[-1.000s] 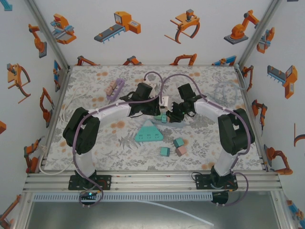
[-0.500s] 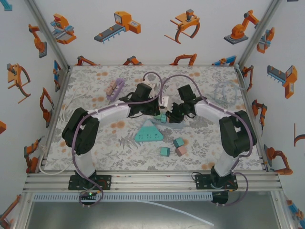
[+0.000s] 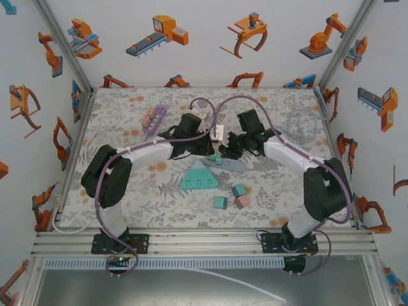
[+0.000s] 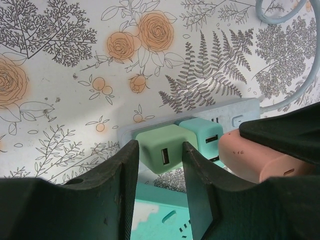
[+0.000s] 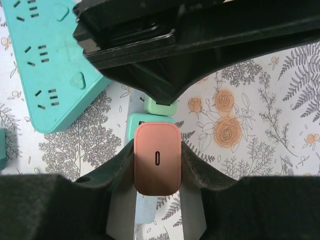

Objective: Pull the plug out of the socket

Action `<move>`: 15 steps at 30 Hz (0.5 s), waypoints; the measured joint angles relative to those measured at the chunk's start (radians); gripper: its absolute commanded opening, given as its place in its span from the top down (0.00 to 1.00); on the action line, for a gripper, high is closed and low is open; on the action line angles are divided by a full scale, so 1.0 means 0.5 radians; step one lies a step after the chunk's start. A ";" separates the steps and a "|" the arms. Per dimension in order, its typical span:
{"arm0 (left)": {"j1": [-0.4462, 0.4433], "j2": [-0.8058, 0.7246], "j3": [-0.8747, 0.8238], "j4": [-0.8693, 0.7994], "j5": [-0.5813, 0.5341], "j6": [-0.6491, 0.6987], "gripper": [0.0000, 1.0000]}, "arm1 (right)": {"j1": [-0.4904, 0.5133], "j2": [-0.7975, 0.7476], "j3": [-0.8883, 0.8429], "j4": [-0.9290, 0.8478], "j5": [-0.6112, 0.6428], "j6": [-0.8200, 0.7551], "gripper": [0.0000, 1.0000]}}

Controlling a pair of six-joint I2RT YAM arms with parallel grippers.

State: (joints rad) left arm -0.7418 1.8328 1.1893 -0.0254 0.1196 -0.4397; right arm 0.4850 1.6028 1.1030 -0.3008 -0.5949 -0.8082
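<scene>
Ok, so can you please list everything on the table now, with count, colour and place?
long plastic power strip: one, pale grey, table centre.
light green square plug: one, green, in that strip.
teal square plug: one, teal, beside the green one.
pink rounded plug: one, pink, held above the strip by the right arm.
triangular plastic power strip: one, teal, nearer than the long one.
straight power strip: one, purple, far left.
small loose cubes: three, two teal, one pink, near right.
coiled cable: one, pale blue, far right.
left arm: one, black and white, jaws closed on green plug.
right arm: one, black and white, jaws closed on pink plug.
</scene>
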 measured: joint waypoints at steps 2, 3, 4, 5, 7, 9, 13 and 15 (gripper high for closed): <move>0.010 -0.017 -0.028 0.031 0.011 -0.016 0.56 | 0.002 -0.005 -0.003 0.064 -0.014 0.072 1.00; 0.013 -0.022 -0.038 0.043 0.016 -0.025 0.56 | 0.006 -0.016 -0.008 0.106 -0.021 0.113 1.00; 0.016 -0.027 -0.044 0.048 0.018 -0.035 0.56 | 0.008 -0.037 -0.023 0.143 -0.029 0.159 1.00; 0.019 -0.030 -0.049 0.053 0.023 -0.039 0.56 | 0.010 -0.067 -0.042 0.174 -0.028 0.204 1.00; 0.021 -0.038 -0.056 0.053 0.027 -0.047 0.55 | 0.011 -0.163 -0.098 0.232 -0.023 0.324 1.00; 0.022 -0.047 -0.059 0.040 0.036 -0.053 0.55 | 0.011 -0.272 -0.163 0.307 0.001 0.471 1.00; 0.023 -0.076 -0.064 -0.010 0.059 -0.056 0.55 | 0.011 -0.487 -0.286 0.447 0.106 0.826 1.00; 0.023 -0.092 -0.064 -0.047 0.071 -0.060 0.55 | 0.011 -0.584 -0.335 0.495 0.177 1.028 1.00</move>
State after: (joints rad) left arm -0.7303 1.7866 1.1572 -0.0486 0.1551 -0.4694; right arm 0.4908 1.3109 0.9356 -0.0532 -0.5064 -0.2939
